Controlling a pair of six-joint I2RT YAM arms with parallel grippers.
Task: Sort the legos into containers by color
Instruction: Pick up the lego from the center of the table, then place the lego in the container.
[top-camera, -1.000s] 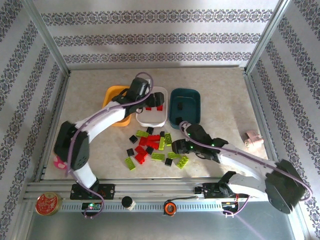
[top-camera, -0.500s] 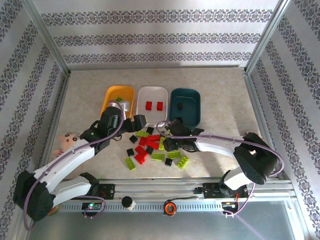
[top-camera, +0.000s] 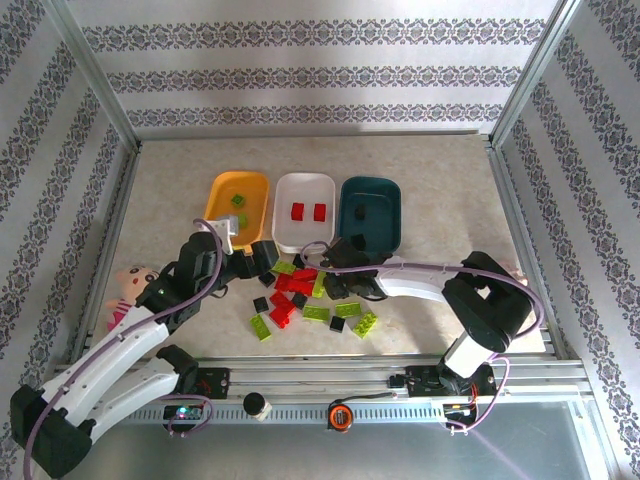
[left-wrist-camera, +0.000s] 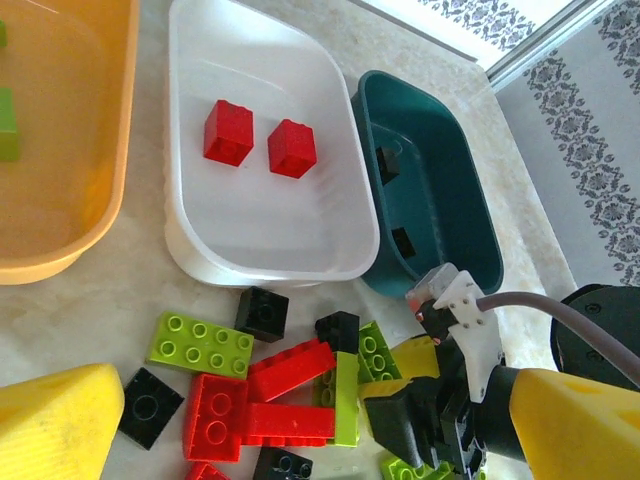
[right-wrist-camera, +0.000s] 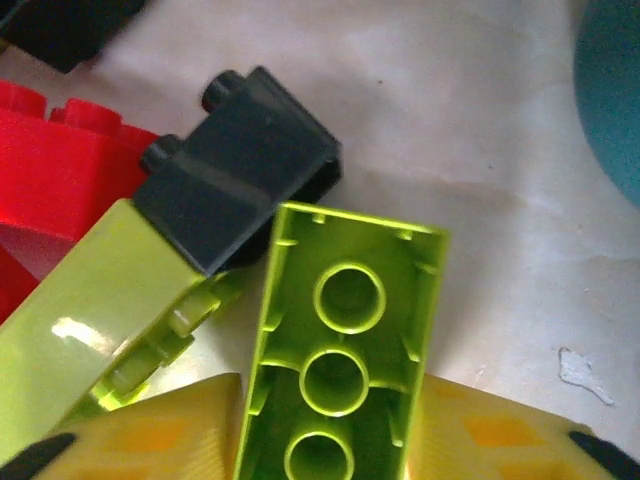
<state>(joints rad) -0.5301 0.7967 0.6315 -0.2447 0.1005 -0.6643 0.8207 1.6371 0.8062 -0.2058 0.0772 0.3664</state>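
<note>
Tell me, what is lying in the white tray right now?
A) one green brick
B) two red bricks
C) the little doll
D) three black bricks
B: two red bricks lie side by side on the floor of the white tray, as the left wrist view and the top view both show.

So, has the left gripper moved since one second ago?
Yes. The left gripper drew back from above the white tray toward the near edge, staying high above the table.
</note>
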